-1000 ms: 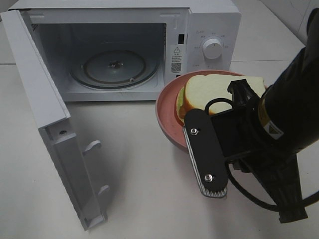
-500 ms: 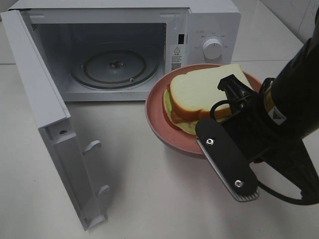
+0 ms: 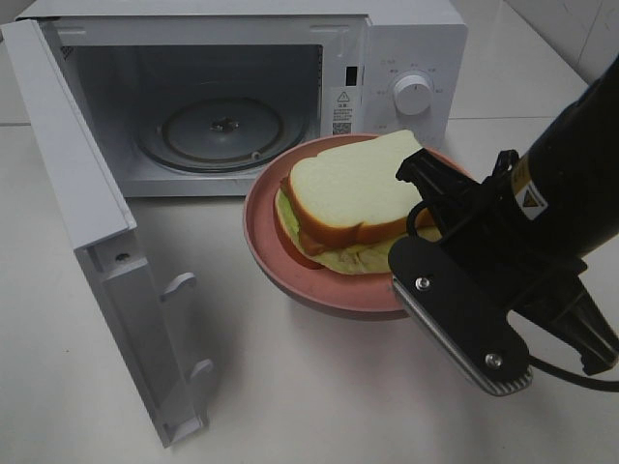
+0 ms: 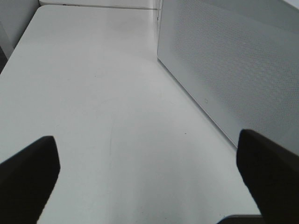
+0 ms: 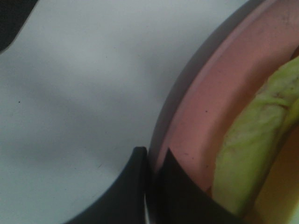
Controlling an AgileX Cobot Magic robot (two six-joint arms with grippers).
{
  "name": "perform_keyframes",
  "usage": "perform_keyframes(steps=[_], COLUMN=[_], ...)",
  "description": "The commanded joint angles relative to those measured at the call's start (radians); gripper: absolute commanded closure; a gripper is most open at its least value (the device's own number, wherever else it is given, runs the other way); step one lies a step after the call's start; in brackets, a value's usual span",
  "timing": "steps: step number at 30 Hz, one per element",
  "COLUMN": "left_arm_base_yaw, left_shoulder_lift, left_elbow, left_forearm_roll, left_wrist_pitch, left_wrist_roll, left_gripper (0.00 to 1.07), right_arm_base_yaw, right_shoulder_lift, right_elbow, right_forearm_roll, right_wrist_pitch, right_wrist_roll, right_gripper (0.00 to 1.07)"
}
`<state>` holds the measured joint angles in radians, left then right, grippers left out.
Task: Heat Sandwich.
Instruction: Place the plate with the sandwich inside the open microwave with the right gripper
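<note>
Exterior high view: the microwave (image 3: 416,39) is seen with its door (image 3: 87,213) swung wide, and only the glass turntable (image 3: 222,130) lies in its cavity. Just before the opening, the pink plate (image 3: 266,242) is clamped at its near right rim by the closed right gripper (image 5: 150,161). The sandwich (image 3: 348,188) is carried on the plate, left of that gripper, its long axis crosswise. The cavity lies ahead and leftward. The left gripper (image 4: 148,168) is spread wide and empty.
</note>
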<state>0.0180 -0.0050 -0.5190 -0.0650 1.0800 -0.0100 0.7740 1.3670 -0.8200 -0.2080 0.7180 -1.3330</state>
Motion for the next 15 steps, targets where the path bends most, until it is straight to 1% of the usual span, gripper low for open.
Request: perform_keyframes(steps=[1,4,8,14,15], left_arm_base_yaw=[-0.002,-0.002,-0.002,-0.002,-0.002], left_shoulder_lift=[-0.023,-0.023,-0.023,-0.023,-0.023], left_elbow=[0.002,0.002,0.002,0.002,0.002], left_forearm_roll=[0.000,0.000,0.000,0.000,0.000], left_wrist_pitch=[-0.011,-0.011,-0.011,-0.011,-0.011], left_wrist_roll=[-0.009,-0.009,-0.009,-0.009,-0.009], left_gripper=[0.09,0.09,0.09,0.09,0.09], right_arm_base_yaw=[-0.007,-0.007,-0.007,-0.007,-0.007], right_shoulder_lift=[-0.006,0.013,0.027,0.062,0.080], right_elbow=[0.002,0.001,-0.006,-0.044,-0.065], right_forearm_roll=[0.022,0.048,0.049,0.070,0.099], right_wrist_pitch=[-0.025,-0.040,-0.049,-0.054,-0.062], right_wrist_roll=[-0.026,-0.032,-0.035,-0.051,-0.055], right_gripper=[1.07,1.07,1.07,1.07,1.07])
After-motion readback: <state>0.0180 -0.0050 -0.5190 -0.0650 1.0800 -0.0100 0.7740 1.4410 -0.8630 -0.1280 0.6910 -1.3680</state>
